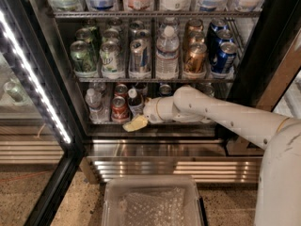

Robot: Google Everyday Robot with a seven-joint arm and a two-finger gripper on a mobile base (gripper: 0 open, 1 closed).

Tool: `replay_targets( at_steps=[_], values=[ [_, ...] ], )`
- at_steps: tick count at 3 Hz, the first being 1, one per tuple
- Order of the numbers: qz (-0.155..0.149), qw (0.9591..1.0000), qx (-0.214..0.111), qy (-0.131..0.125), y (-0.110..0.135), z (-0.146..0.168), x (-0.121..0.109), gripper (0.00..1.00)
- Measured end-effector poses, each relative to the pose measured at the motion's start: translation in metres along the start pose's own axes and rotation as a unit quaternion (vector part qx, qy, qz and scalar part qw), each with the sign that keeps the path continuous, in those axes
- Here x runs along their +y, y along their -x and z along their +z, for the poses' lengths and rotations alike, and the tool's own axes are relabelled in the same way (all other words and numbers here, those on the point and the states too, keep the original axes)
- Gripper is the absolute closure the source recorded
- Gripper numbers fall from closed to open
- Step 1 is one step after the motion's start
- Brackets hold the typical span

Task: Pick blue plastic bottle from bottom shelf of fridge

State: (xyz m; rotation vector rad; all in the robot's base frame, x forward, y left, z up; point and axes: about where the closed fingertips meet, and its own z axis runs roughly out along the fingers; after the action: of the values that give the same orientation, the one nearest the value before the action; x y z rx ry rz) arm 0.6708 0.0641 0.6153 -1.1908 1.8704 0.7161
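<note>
Poised at the front edge of the fridge's bottom shelf, hand [136, 123] just before the blue bottle [135, 102] for grasping; spread or pressed, unclear.

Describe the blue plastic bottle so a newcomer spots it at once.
In the fridge, look at the bottom shelf, left of the white arm. The blue plastic bottle stands by the gripper, right of a red can: slim and dark with a white cap, unlike the clear water bottle further left.

The LED strip [35, 74] is my brightest light, glaring white at left. The bottom shelf [101, 123] lies in shade, where the gripper [135, 123] shows pale by the blue bottle [135, 103]. The steel base [155, 154] gleams.
</note>
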Motion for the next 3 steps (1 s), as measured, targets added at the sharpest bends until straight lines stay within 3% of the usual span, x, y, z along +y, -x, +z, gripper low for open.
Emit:
replay_targets(
  at_steps=[1, 3],
  values=[
    [0.002, 1.0, -0.001, 0.006, -0.0012, 0.0071, 0.0018, 0.35],
    [0.002, 1.0, -0.001, 0.006, 0.002, 0.0033, 0.0, 0.82]
  ],
)
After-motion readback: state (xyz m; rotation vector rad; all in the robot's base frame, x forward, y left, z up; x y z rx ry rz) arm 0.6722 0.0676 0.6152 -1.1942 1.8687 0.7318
